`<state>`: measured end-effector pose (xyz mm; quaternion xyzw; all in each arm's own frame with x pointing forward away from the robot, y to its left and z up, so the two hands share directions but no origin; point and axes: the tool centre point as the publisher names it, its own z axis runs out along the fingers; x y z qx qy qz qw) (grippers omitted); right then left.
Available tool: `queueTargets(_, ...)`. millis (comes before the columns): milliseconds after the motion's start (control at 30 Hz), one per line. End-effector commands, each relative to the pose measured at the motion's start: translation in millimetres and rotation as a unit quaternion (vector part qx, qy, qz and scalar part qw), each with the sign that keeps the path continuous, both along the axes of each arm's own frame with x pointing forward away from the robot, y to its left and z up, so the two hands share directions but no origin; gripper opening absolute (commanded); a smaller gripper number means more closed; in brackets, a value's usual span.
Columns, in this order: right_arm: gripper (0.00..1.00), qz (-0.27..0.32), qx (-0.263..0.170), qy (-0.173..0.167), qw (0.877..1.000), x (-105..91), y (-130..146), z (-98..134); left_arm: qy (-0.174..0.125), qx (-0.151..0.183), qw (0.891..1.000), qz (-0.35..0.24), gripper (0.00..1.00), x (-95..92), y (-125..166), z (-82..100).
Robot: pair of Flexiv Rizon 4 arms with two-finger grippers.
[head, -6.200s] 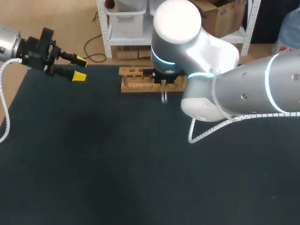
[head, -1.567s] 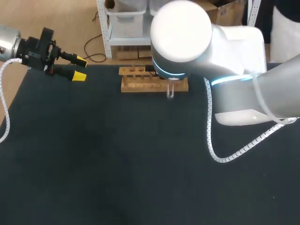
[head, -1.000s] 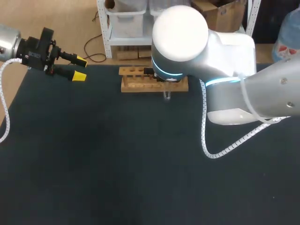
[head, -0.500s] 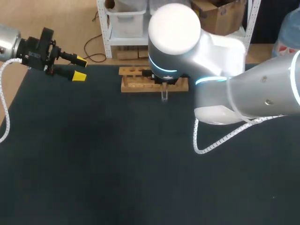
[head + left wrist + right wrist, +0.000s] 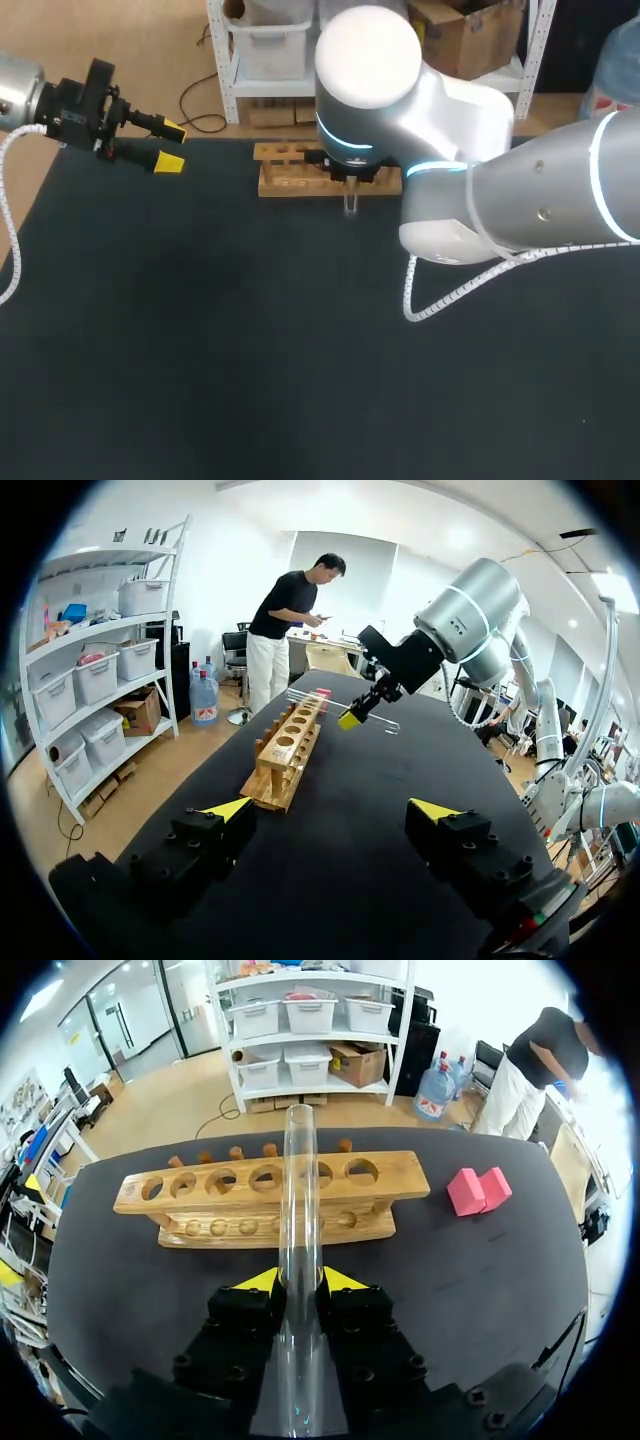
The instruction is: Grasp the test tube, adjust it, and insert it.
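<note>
The left gripper (image 5: 168, 146) is held open at far left; the right gripper (image 5: 300, 1280) is clamped on the test tube (image 5: 299, 1190).

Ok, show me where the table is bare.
The table in front of the rack, left of the right arm, is bare; so is the strip between the rack and the left claw. Crowded at the rack: the right claw holds the tube there, pink blocks beside it.
</note>
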<state>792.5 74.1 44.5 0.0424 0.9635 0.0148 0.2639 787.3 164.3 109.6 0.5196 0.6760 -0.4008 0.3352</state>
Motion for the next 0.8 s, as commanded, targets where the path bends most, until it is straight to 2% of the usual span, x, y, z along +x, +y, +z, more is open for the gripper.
queueTargets(33, 0.00, 0.000, 0.001, 0.006, 1.000, 4.6, 2.3, -4.3, -0.001, -0.001, 1.000, -0.001, 1.00, 0.3, 0.6, -0.9)
queueTargets(800, 0.00, -0.005, 0.013, 0.044, 0.999, 7.5, 1.5, -24.1, -0.001, -0.001, 1.000, -0.001, 1.00, 0.3, 0.6, -0.9)
